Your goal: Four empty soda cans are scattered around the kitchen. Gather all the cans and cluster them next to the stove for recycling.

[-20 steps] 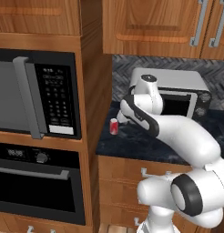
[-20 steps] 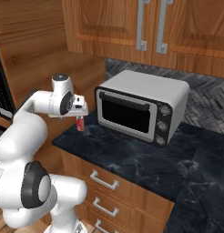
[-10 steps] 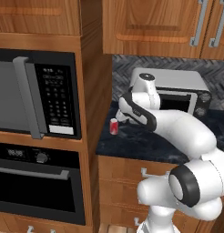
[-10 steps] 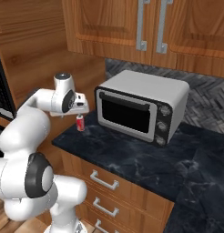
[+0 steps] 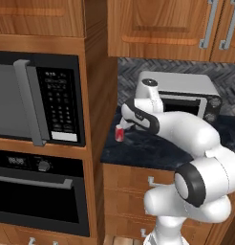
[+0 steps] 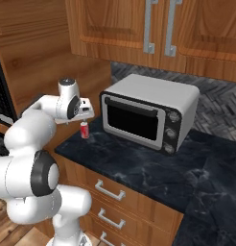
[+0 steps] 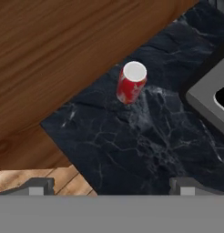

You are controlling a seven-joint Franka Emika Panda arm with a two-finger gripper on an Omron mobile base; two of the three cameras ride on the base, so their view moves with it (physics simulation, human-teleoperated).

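One red soda can [image 5: 119,134] with a silvery top stands upright on the black marbled counter [image 5: 138,149], close to its left end beside a wooden cabinet side. The right base view puts this can [image 6: 84,130] just left of the toaster oven. My gripper [image 5: 123,125] hovers short of it, pointing down, and my gripper [image 6: 85,113] has nothing in it. From the hand view the can [image 7: 130,83] lies ahead of my gripper [image 7: 113,184], whose fingertips [image 7: 38,185] stand wide apart, open. The stove is out of view.
A silver toaster oven [image 6: 148,113] sits on the counter right of the can. The wooden cabinet side [image 7: 54,50] rises directly left of it. A black microwave [image 5: 33,103] and wall oven [image 5: 33,191] fill the column further left. Upper cabinets [image 6: 153,24] hang overhead.
My hand has crept slightly toward the cabinet side, staying short of the can, while the arm's elbow has swung. The can has not moved and the jaws stay open.
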